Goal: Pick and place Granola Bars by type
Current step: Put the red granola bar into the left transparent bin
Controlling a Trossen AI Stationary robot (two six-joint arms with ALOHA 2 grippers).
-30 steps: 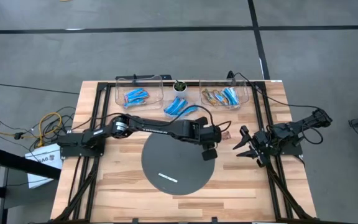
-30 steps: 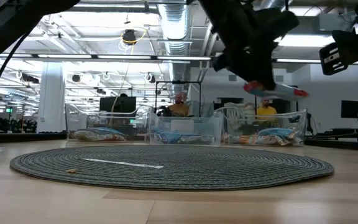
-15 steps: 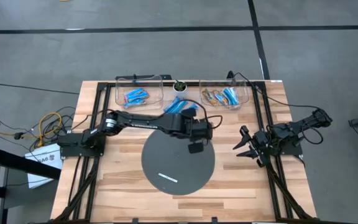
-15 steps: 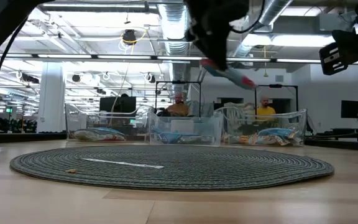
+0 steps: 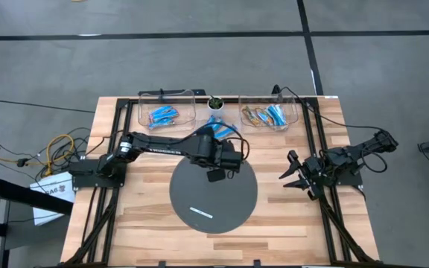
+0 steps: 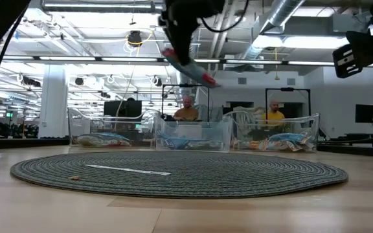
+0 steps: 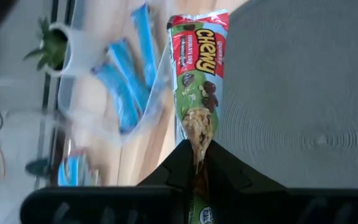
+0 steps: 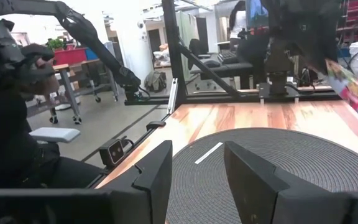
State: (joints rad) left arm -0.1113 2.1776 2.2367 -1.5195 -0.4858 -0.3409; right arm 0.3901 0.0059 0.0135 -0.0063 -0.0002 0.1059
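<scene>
- Granola bar [image 7: 199, 81] with a red-and-green "Chewy" wrapper hangs in the air over the far edge of the round mat [image 5: 213, 195], close to the middle bin [image 5: 216, 126]. It looks light and flat, with slick, crinkly foil, and is best pinched at one end.
- Left tool [image 7: 196, 163] is pressed together across the bar's body.
- Clear plastic bins along the table's [image 5: 155, 219] far edge hold blue bars [image 5: 162, 115] and mixed bars [image 5: 267, 115].
- Right tool [image 5: 295, 176] waits spread, near the table's right side.
</scene>
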